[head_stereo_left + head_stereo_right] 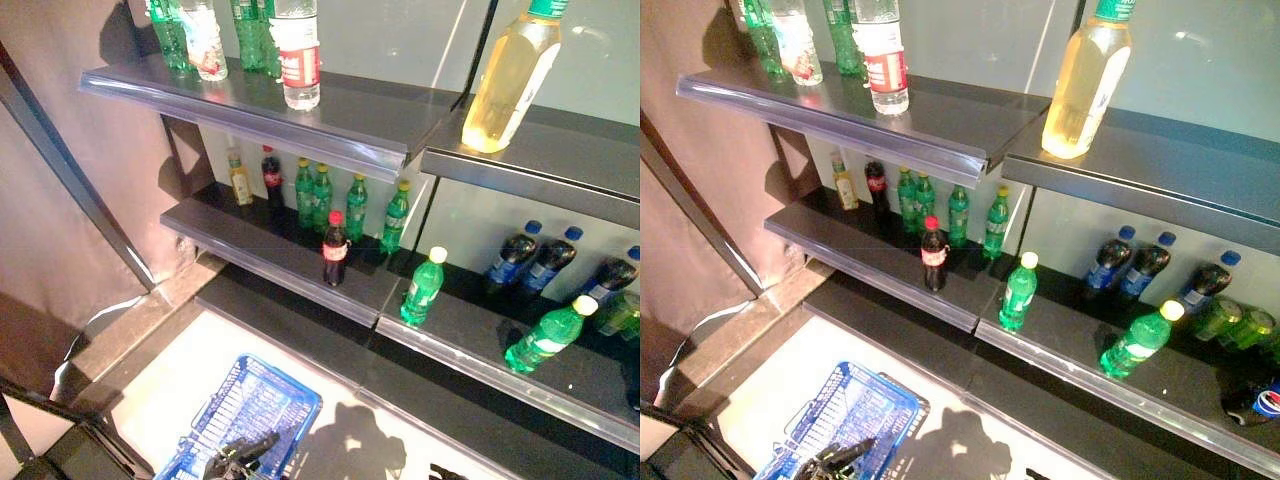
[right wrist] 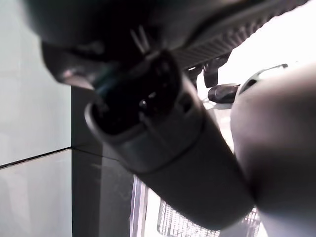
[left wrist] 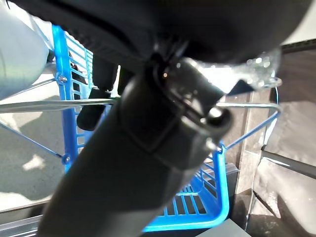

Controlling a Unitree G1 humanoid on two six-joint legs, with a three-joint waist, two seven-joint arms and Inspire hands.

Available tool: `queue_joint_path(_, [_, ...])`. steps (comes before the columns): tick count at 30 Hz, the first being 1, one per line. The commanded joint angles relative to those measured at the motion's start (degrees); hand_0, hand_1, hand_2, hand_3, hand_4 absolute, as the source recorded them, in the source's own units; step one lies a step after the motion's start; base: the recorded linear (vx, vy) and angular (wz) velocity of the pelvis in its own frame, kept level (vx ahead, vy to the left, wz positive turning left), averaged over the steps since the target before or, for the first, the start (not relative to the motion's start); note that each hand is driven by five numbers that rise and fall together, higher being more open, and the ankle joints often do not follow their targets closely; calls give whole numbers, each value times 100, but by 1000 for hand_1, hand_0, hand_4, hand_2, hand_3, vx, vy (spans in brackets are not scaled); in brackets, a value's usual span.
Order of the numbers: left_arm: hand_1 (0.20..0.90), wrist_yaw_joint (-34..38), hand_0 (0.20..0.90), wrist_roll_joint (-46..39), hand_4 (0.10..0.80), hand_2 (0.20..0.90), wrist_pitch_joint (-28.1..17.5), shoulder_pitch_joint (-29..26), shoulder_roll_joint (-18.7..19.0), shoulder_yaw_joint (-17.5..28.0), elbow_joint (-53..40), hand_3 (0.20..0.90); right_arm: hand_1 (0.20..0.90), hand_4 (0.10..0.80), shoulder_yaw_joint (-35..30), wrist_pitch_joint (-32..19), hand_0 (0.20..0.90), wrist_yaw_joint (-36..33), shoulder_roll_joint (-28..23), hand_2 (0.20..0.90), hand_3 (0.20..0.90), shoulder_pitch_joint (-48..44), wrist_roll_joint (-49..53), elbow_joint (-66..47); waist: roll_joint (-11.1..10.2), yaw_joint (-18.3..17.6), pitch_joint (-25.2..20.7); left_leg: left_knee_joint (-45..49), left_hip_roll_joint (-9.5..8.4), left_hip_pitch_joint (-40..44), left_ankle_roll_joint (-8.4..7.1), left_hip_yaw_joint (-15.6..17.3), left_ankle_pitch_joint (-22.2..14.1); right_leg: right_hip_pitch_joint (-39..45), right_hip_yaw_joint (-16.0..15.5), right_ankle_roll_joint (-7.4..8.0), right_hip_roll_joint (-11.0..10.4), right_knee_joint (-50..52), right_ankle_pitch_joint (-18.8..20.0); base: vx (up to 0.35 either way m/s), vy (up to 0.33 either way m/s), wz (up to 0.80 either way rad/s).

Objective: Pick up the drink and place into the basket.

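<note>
Holding my left hand (image 1: pixel 240 455) on the blue basket's (image 1: pixel 250 405) wire handle (image 3: pixel 148 101), fingers curled round it, cola bottle (image 1: pixel 335 249) upright at the middle shelf (image 1: pixel 260 250) edge above the basket, right hand's fingers unreadable.

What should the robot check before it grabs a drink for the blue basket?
1. Basket held by left hand: ok, the hand sits at its wire handle.
2. Basket has room: ok, the inside that shows is empty.
3. Cola bottle upright at the shelf front, nothing before it: ok.
4. Right hand free: cannot tell, only its dark bulk shows.
5. Green bottle upright: ok, it stands on the shelf.
</note>
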Motion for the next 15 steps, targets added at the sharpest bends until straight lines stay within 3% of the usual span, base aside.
queue_joint_path(1, [300, 86, 300, 388, 100, 300, -197, -279, 258, -228, 197, 200, 900, 800, 175, -192, 900, -206, 31, 900, 900, -201, -345, 123, -115, 184, 177, -13, -78, -206, 149, 257, 131, 77, -2, -124, -151, 194, -180, 0, 0, 0])
queue_joint_path(10, [300, 112, 300, 493, 100, 300, -130, -299, 311, -265, 56, 200, 900, 800, 672, -928, 900, -782, -81, 900, 900, -234, -1230, -595, -174, 252, 252, -13, -103, -297, 146, 169, 171, 52, -50, -87, -174, 234, -170, -4, -4, 1])
queue_joint_path(12, [300, 117, 300, 523, 100, 300, -112, -292, 332, -262, -2, 200, 900, 800, 800, -868, 900, -798, -124, 900, 900, -228, -1198, -965, -193, 261, 265, -13, -108, -307, 147, 155, 171, 49, -48, -83, -176, 232, -167, -15, -22, 1])
queue_joint_path(15, [300, 202, 300, 641, 100, 300, 20, -190, 394, -243, -322, 200, 900, 800, 1135, -550, 900, -861, -352, 900, 900, -131, -1214, -2581, -262, 266, 284, -13, -119, -335, 160, 121, 176, 36, -36, -69, -173, 211, -139, -33, -51, 2])
